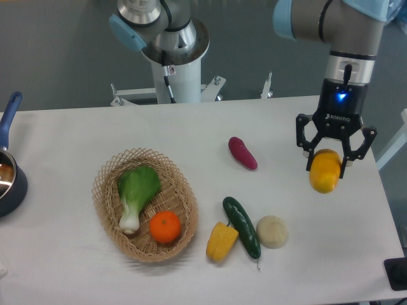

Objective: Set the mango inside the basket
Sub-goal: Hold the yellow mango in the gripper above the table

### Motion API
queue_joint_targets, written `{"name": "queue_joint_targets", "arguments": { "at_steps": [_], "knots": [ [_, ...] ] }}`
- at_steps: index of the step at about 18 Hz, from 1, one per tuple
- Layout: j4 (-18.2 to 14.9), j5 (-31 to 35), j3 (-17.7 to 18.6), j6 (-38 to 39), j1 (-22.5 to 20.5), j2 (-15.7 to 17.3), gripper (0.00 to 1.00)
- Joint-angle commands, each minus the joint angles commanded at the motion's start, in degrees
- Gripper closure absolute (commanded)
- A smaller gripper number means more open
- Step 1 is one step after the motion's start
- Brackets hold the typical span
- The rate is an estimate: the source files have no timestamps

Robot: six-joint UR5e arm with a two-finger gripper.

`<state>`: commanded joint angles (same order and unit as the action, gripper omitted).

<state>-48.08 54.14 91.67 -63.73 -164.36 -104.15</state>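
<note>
Table (76, 133): white, seen from above.
Basket (105, 190): oval wicker, left of centre; a leafy bok choy (136, 194) and a round orange (165, 227) are held inside.
Gripper (327, 166): black, two-fingered, at the right; its fingers are closed around the mango.
Mango (325, 175): yellow-orange, gripped above the table, well apart from the basket.
Cucumber (241, 227): dark green, lying between a yellow pepper (221, 241) and a pale round vegetable (271, 231).
Sweet potato (243, 153): purple, near centre.

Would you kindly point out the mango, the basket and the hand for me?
mango (325, 173), fixed camera, lower yellow body.
basket (105, 204), fixed camera, left woven wall.
hand (327, 160), fixed camera, between its fingertips, on the mango.
</note>
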Motion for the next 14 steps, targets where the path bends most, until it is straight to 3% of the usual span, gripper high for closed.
{"name": "queue_joint_targets", "arguments": {
  "at_steps": [10, 14],
  "knots": [
    [0.0, -0.2, -1.3, 5.9, 0.9, 0.1, 0.88],
    [0.1, -0.1, -1.5, 15.5, 3.7, 0.3, 0.84]
  ]
}}
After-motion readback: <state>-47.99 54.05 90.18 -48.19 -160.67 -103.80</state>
